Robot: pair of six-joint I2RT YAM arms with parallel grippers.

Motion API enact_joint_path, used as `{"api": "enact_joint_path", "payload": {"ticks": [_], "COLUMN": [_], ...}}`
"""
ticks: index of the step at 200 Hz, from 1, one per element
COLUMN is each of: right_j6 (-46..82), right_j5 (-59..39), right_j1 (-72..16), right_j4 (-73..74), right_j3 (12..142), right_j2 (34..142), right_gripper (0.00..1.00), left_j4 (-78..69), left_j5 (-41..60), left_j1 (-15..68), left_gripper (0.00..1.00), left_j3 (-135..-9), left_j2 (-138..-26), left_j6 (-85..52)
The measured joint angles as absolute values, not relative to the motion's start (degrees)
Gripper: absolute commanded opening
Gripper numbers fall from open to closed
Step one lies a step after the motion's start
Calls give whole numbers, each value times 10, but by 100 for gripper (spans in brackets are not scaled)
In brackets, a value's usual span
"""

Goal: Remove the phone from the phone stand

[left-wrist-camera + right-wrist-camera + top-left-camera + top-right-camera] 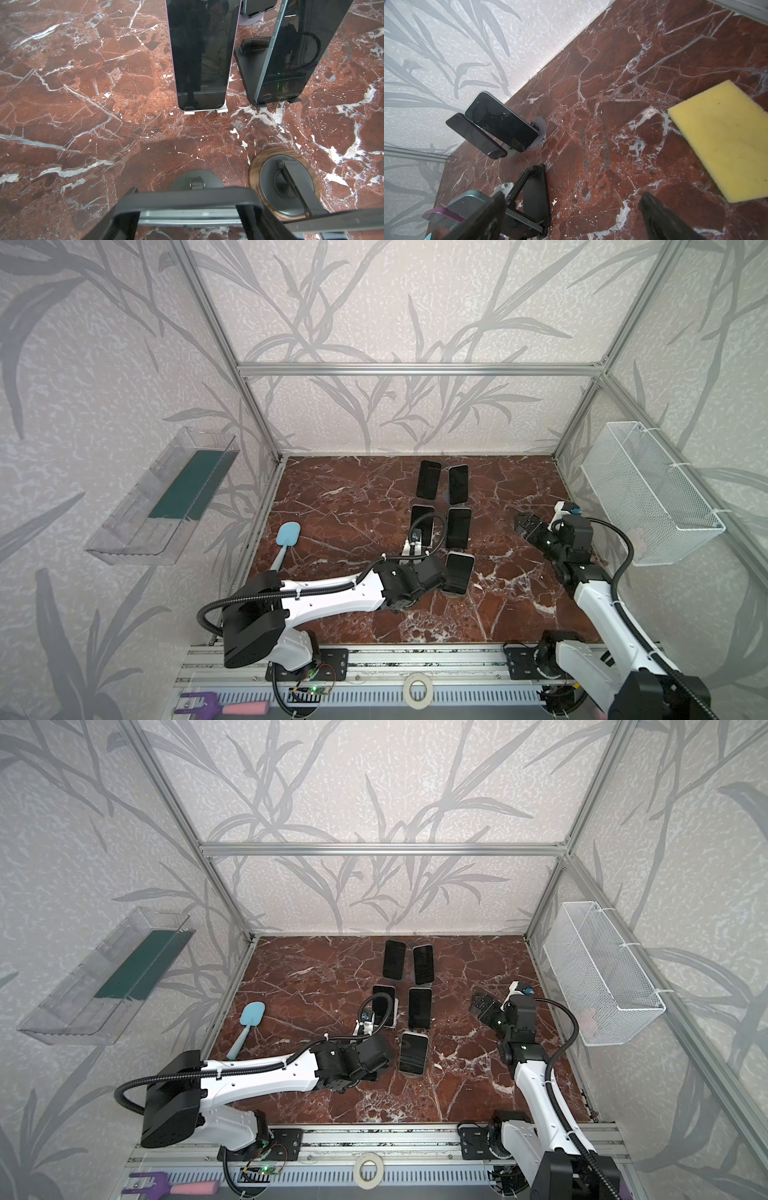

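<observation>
Your left gripper [188, 196] is squeezing the silver-edged phone [187, 215] crosswise, just by its gray stand [196, 176] (right gripper [525, 524] gaping empty, well apart).

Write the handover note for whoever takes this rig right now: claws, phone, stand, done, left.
Left claw: shut on the phone, gripping its edges; hidden under the left arm in both top views.
Right claw: open, empty, hovering off to the right.
Phone stand: grey round base next to the gripped phone; whether the phone has left it cannot be told.
Done: grasp made. Left: lift the phone clear. Mind the neighbouring phone close on the right.
</observation>
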State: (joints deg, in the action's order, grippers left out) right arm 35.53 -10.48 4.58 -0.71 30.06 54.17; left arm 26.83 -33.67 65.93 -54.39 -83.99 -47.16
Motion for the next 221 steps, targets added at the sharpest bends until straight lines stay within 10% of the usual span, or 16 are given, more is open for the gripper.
{"api": "enact_joint_path", "payload": {"ticks": [221], "right_j6": [355], "right_j5": [-111], "right_j1": [45], "right_j4": [-3], "right_j3": [294], "right_j2": [517], "right_gripper": [100], "left_j4": [323], "left_j5": [-332], "left_j1": [542], "left_gripper": [56], "left_j3": [-620], "left_j2": [-699], "left_j6": [-307]}}
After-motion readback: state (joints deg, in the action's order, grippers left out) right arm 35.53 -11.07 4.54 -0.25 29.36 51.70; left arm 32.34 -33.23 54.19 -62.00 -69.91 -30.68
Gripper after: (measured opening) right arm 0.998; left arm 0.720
